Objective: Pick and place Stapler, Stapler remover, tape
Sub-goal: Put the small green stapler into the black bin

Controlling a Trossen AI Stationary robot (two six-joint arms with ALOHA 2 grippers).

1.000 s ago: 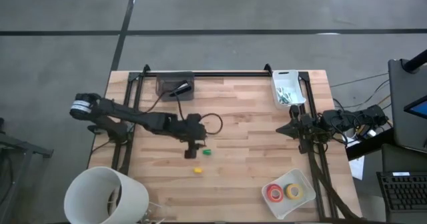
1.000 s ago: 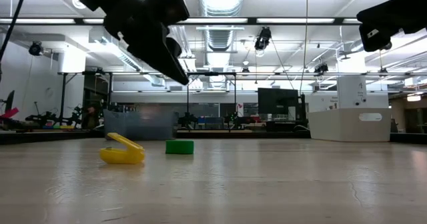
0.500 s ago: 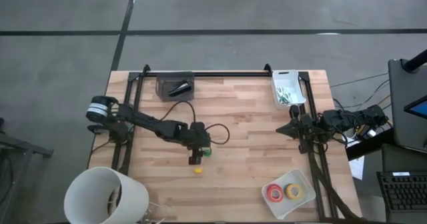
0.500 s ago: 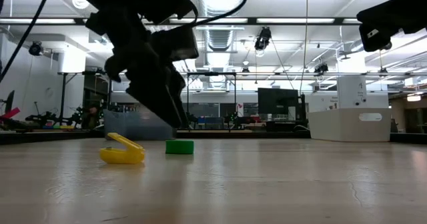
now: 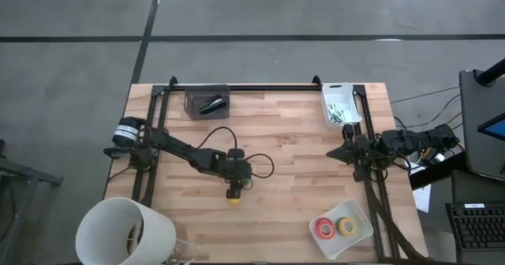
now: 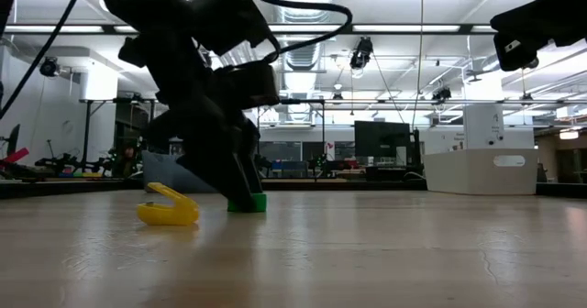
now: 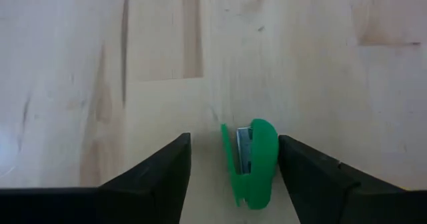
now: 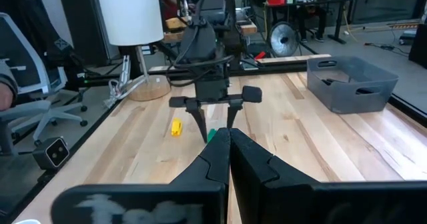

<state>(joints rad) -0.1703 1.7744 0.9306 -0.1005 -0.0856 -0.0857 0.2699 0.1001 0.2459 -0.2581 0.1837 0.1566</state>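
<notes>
My left gripper [image 7: 233, 147] is open and low over the table's middle [image 5: 233, 188], its fingers on either side of a small green staple remover [image 7: 255, 161] that lies flat on the wood [image 6: 249, 202]. A yellow staple remover [image 5: 234, 200] lies just nearer the near edge [image 6: 168, 209]. The black stapler [image 5: 208, 105] sits in a grey bin at the far edge. Red [image 5: 325, 229] and yellow [image 5: 346, 227] tape rolls lie in a white tray at the near right. My right gripper [image 5: 338, 153] is shut and waits at the right edge. My left gripper comes down from above with the green staple remover between its open fingers. One finger [image 7: 300, 167] stands very close to the remover's side [image 7: 272, 159]; whether it touches, I cannot tell. The remover lies flat on the table.
A white bin [image 5: 339, 107] with small items stands at the far right. A large white cylinder [image 5: 126, 232] stands off the near left corner. Black rails run along the left, far and right sides. Bare wood lies between the removers and the tape tray [image 5: 359, 214].
My left gripper has moved toward the near edge and come down from well above the table until its fingers straddle the green staple remover. The removers have stayed where they were.
</notes>
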